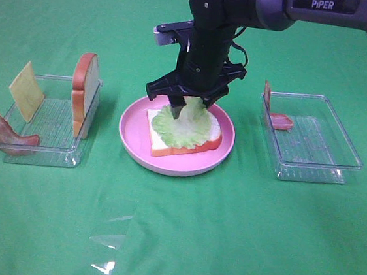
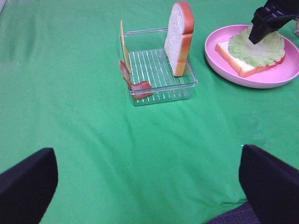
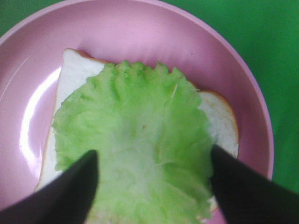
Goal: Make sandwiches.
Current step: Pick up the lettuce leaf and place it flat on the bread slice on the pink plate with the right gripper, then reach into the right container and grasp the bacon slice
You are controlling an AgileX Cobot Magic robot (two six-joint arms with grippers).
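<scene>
A white bread slice [image 1: 163, 145] with an orange-brown crust lies flat on the round pink plate [image 1: 167, 165]. A ruffled green lettuce leaf [image 1: 184, 128] lies on top of it. My right gripper [image 1: 189, 106] hangs just over the plate with its jaws partly open, its fingers over the leaf. In the right wrist view the lettuce [image 3: 135, 121] covers most of the bread [image 3: 74, 70], between the open gripper [image 3: 154, 186] fingers. My left gripper [image 2: 149, 186] is open and empty over bare cloth, out of the high view.
The left clear tray [image 1: 51, 143] holds an upright bread slice [image 1: 85, 91], a yellow cheese square [image 1: 27, 90] and a bacon strip [image 1: 3, 133] draped over its edge. The right clear tray [image 1: 311, 141] holds a bacon strip [image 1: 279, 120]. Green cloth covers the table.
</scene>
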